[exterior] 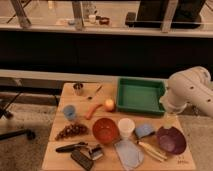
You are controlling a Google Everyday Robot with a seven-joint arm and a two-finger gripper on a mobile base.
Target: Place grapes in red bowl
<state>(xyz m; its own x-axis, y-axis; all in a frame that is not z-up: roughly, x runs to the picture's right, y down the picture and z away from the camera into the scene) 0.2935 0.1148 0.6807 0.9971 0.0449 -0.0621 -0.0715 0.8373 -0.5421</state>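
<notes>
In the camera view, a pale wooden table point(55, 159) carries a spread of small items. The robot's white, rounded arm point(192, 89) comes in from the right edge, its thick segments bent at an elbow and its lower end pointing down past the right side of a green rectangular plastic tray point(140, 95). The gripper point(171, 116) hangs below that end, above the table between the tray's right front corner and a dark purple round bowl point(170, 140). Whether the gripper is spread or pressed together cannot be told, and nothing is seen in it.

The dark purplish-brown, bumpy bunch of grapes point(71, 131) lies on the table at the left, just beside the glossy orange-red round bowl point(105, 131) and outside it. The bunch is well apart from the gripper. A white cup point(126, 127) stands just right of the red bowl, with a light blue soft item point(144, 131) between it and the purple bowl.

Behind the grapes stands a small blue cup point(69, 112). A long orange carrot point(93, 110) lies tilted near a round yellow-orange fruit point(109, 104), which sits just beside the tray's left front corner. A small metal cup point(78, 89) stands at the far left of the table. Along the near edge lie a black-handled tool point(70, 147), a dark flat rectangular object point(81, 159) and a pale grey-blue cloth point(129, 154).
</notes>
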